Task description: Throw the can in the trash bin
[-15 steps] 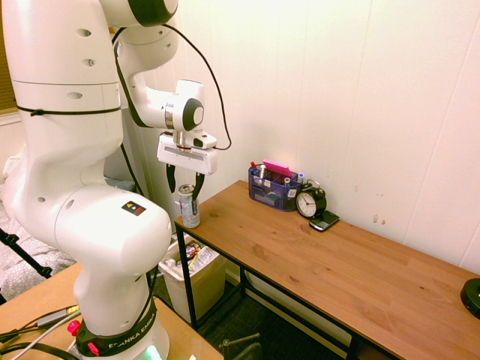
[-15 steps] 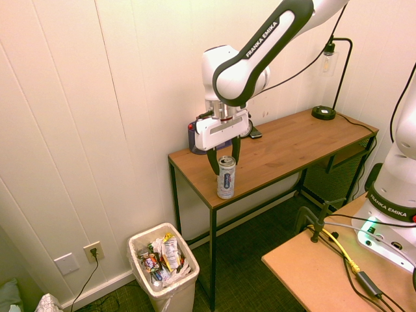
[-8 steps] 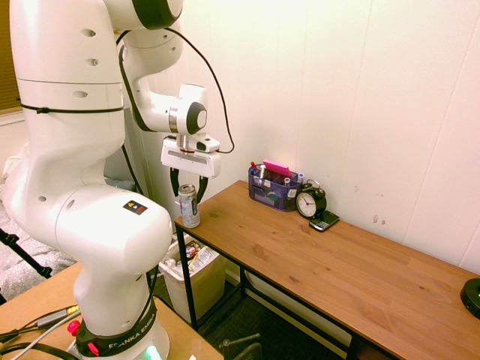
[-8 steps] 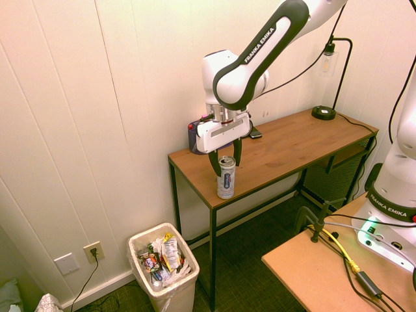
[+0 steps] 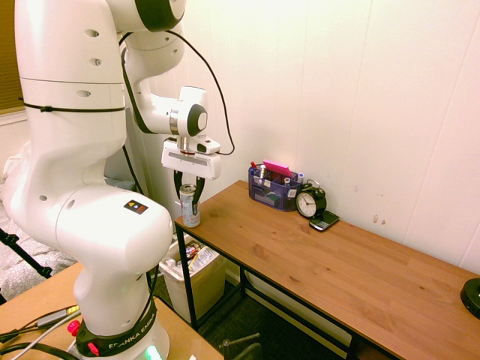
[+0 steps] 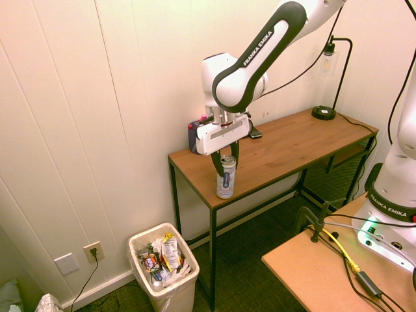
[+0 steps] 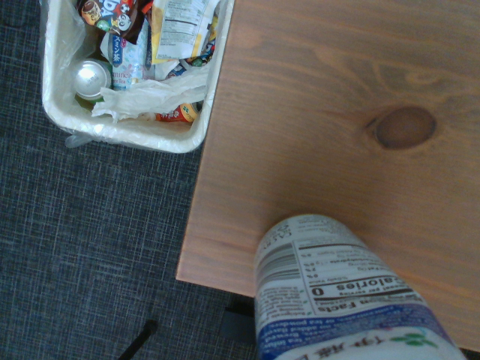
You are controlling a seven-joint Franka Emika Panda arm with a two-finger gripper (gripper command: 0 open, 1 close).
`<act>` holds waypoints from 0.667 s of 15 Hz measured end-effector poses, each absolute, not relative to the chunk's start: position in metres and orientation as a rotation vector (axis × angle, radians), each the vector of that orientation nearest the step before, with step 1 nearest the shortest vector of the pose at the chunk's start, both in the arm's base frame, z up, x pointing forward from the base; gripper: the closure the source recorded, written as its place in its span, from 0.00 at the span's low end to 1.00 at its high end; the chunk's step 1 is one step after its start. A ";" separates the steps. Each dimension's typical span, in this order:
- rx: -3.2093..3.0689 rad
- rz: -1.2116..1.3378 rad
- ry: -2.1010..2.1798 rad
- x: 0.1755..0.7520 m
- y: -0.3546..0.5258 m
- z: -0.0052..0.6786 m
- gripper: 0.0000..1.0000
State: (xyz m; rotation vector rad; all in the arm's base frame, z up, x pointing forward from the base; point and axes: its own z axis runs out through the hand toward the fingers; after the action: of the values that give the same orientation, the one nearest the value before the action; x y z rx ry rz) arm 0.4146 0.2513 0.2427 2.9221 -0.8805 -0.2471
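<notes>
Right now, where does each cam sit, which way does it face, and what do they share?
First exterior: beside the arm's base, looking along the desk; the arm's bulk fills the left, gripper around the can.
Second exterior: high opposite, facing the wall; arm enters from the upper right.
Wrist: straight down over the desk corner.
Shared: can and trash bin in all three.

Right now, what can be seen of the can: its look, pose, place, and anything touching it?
The can is slim and tall, silver-white with grey-blue print, a shiny metal top and a nutrition label visible in the wrist view. It stands upright at the corner of the wooden table, above and beside the trash bin. The gripper straddles its upper part, one finger on each side; actual contact cannot be confirmed.
</notes>
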 end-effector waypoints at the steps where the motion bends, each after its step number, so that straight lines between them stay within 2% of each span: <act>1: 2.924 -0.245 -0.878 0.415 0.252 0.243 1.00; 5: 2.958 -0.212 -0.833 0.410 0.276 0.262 1.00; 10: 3.050 -0.066 -0.690 0.389 0.399 0.311 1.00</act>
State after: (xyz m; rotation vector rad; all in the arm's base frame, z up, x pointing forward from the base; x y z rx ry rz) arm 0.3894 0.3987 0.3111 3.0497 -0.6905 -0.0664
